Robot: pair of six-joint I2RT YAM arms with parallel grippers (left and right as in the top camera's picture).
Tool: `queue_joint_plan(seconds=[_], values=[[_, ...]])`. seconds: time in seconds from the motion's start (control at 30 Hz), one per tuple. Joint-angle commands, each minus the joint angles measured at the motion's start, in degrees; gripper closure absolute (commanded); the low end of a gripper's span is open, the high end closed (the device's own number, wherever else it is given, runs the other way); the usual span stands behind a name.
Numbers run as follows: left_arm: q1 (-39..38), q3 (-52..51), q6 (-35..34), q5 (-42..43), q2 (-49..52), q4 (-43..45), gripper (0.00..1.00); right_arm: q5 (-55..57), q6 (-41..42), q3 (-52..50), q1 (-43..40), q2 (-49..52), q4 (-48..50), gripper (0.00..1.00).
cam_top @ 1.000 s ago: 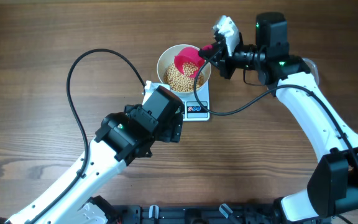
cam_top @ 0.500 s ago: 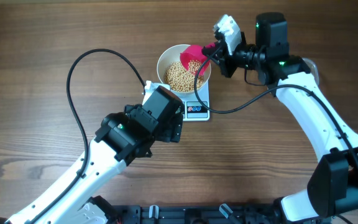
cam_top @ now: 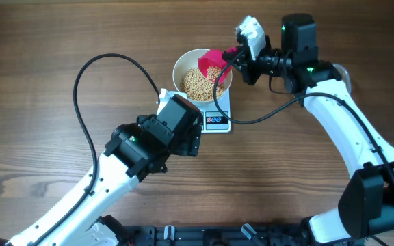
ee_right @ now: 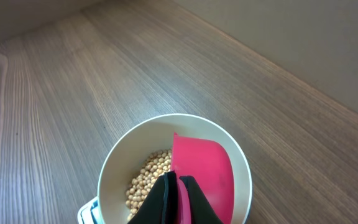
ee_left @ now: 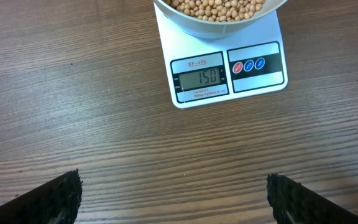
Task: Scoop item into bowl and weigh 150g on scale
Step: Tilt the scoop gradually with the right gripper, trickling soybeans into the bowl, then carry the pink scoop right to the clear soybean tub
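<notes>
My right gripper (ee_right: 176,189) pinched the scoop (ee_right: 202,169) over the bowl (ee_right: 112,169) (beans (ee_right: 146,179) inside). My left gripper (ee_left: 173,194) gaped at 8 o'clock from the scale (ee_left: 229,70).

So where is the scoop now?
Overhead view: the scoop hangs over the bowl's right side, shut in the right gripper; the bowl stands on the scale.

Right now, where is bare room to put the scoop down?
Free: the wood left of the bowl, around the cable loop; also the wood right of the scale, before the right arm. Crowded: around the bowl, where the scoop and the left arm sit close.
</notes>
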Motion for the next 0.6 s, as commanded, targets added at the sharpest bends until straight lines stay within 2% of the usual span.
queue_joint_plan(seconds=[0.0, 0.13, 0.27, 0.57], values=[[0.20, -0.24, -0.11, -0.13, -0.09, -0.02, 0.00, 0.33, 0.74, 1.03, 0.11, -1.70, 0.15, 0.96], [0.20, -0.24, -0.11, -0.13, -0.09, 0.00, 0.00, 0.33, 1.88, 1.03, 0.11, -1.70, 0.37, 0.96], [0.20, -0.26, -0.11, -0.13, -0.09, 0.00, 0.00, -0.92, 9.27, 1.03, -0.61, -1.70, 2.38, 0.96], [0.20, -0.26, -0.11, -0.13, -0.09, 0.00, 0.00, -16.72, 21.77, 1.03, -9.60, -1.70, 8.81, 0.96]])
